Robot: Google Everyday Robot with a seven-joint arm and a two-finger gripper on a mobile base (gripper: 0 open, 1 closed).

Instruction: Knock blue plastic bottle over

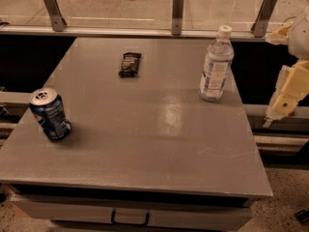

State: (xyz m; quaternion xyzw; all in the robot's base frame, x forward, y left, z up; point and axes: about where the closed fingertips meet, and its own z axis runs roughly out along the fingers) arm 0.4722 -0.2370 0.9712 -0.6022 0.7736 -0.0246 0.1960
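The blue plastic bottle (216, 64), clear with a white cap and a white-and-blue label, stands upright near the far right edge of the grey table (145, 129). My gripper (288, 92), cream-coloured, hangs at the right edge of the camera view, off the table's right side and to the right of the bottle, apart from it.
A short blue soda can (49, 114) with a silver top stands at the table's left edge. A dark snack bar wrapper (130, 64) lies at the back middle. A railing with metal posts (177, 12) runs behind the table. A drawer handle (129, 220) is below the front edge.
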